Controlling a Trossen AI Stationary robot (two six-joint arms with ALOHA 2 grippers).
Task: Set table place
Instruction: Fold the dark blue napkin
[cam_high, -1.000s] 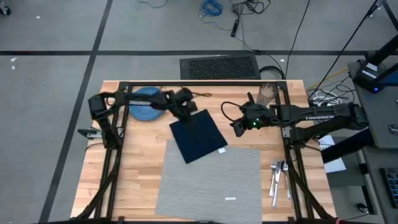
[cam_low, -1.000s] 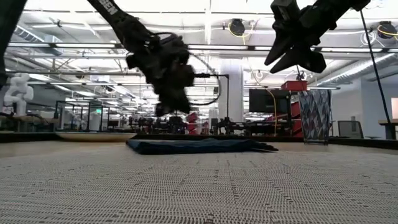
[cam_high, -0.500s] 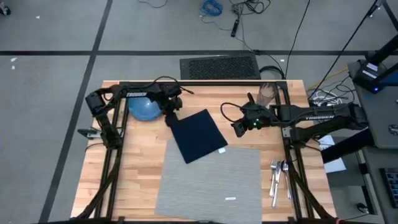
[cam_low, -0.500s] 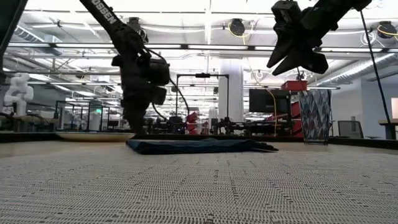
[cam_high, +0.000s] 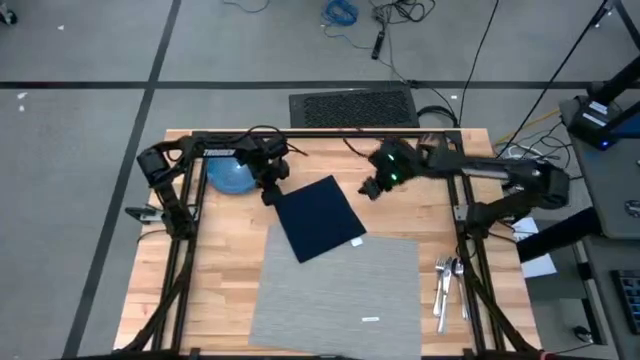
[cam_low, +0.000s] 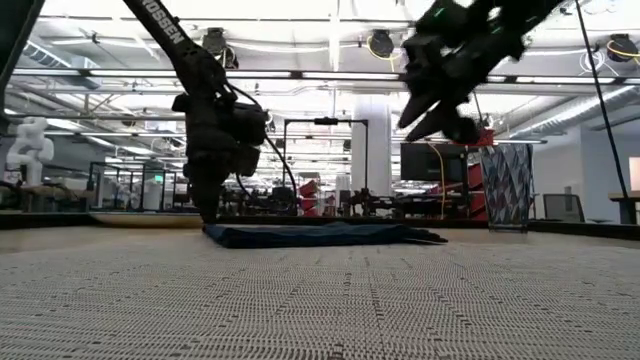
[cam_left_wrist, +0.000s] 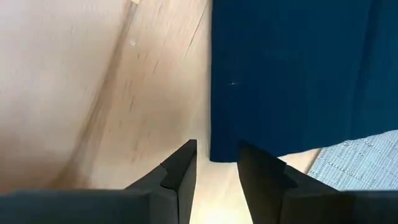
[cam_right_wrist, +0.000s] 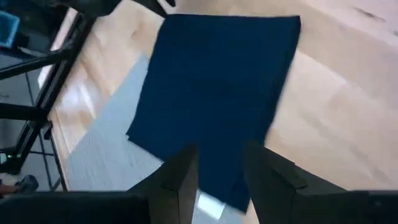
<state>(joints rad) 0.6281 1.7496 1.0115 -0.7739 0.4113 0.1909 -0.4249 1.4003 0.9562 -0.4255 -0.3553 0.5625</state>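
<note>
Left claw (cam_left_wrist: 216, 163) narrowly parted at napkin (cam_high: 318, 217) corner, gripping nothing

Two dark jointed arms, white lettering on links, black looping cables, green light on right wrist

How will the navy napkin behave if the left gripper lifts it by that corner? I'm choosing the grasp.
The navy napkin lies flat like thin folded cloth, so it would probably droop and swing. It looks light; one pinch by the left gripper at its corner should carry it. Its near edge overlaps the grey placemat, which may tug along.
</note>
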